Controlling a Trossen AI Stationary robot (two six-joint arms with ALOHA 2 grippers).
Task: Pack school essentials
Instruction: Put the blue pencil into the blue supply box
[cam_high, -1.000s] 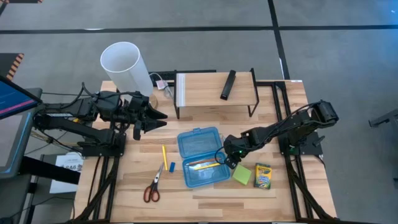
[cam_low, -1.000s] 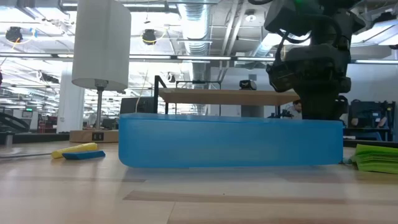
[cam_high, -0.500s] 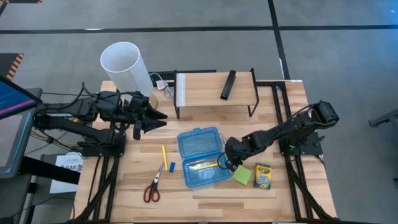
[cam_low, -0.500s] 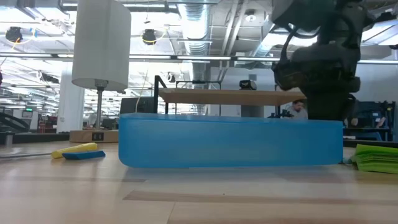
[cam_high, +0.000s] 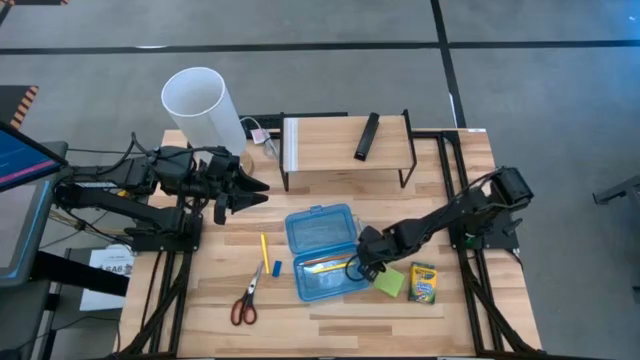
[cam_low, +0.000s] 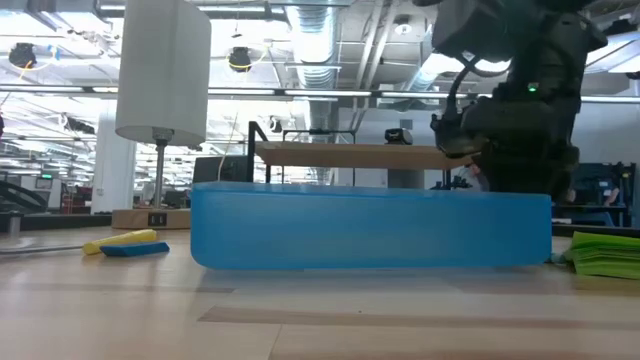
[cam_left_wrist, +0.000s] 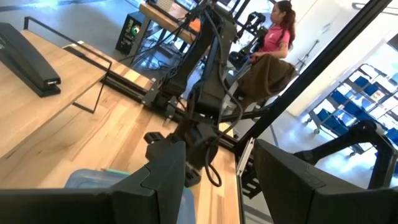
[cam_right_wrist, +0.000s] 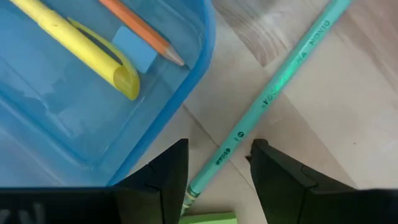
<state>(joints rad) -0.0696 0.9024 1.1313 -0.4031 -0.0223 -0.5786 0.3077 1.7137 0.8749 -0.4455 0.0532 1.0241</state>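
**Right gripper poised over the green pencil beside the blue box**

Nearest the front edge of the wooden table (cam_high: 330, 320) lie the red-handled scissors (cam_high: 244, 301), flat on the boards and well apart from either arm. Just behind them, a loose yellow pencil (cam_high: 265, 252) and a tiny blue eraser (cam_high: 277, 268) rest side by side, left of the open translucent blue plastic case (cam_high: 322, 251). Its tray already holds a yellow marker-like pen (cam_right_wrist: 74, 43), an orange pencil (cam_right_wrist: 142, 32) and a small blue block.

To the right of the case sit the green sticky-note pad (cam_high: 389, 281) and the yellow-green crayon box (cam_high: 423, 283). Between the pad and the case wall, the right gripper (cam_high: 362, 265) hangs low with its fingers spread. Its wrist camera shows the slim pale green pencil (cam_right_wrist: 267, 96) lying on the wood, one end running down between the two fingers (cam_right_wrist: 155, 180), close to the case rim.

That pencil looks light, stiff and round, so it would likely roll or skid if nudged. A pinch across the shaft some way in from the end, square to its length, seems the safest hold, with care not to clip the case rim.

Farther back, the left gripper (cam_high: 245, 189) waits above the table's far left with its fingers apart, holding nothing. Beyond it stand a tall white cylinder (cam_high: 200, 104) and a low wooden shelf (cam_high: 330, 140) bearing a slim black bar (cam_high: 367, 136).
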